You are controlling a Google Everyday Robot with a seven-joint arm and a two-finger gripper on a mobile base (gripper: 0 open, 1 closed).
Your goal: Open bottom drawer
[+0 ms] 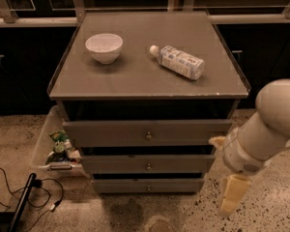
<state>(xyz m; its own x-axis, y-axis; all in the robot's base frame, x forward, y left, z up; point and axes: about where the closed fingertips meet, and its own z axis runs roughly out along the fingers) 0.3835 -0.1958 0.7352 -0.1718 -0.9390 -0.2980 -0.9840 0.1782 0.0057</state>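
- While the arm point(266, 129) reaches in from the right edge, the gripper point(230, 196) hangs low at the near right, just beside the right side of the drawer cabinet point(150, 79) and above the speckled floor point(270, 207).
- Whether the gripper is wide or narrow I cannot tell; it holds nothing and touches no drawer.
- Nearest to it, on the left, is the bottom drawer point(147, 185), the lowest of three grey fronts, with one small round knob point(148, 188) in its middle. It looks closed, and the gripper is apart from the knob.
- Above it sit the middle drawer point(148, 164) and then the top drawer point(146, 133), each with its own knob and a dark gap over it.
- On the cabinet top, a plastic bottle point(179, 62) lies on its side, right of centre, with the cap toward the far left.
- Further left on the same top stands a white bowl point(104, 47), upright, well apart from the bottle; its inside shows only plain white.
- On the floor, against the left side of the cabinet, a clear bin point(42, 146) holds crumpled packets point(59, 149), some of them green.
- At the near left, black cables point(9, 185) lie loose on the floor.
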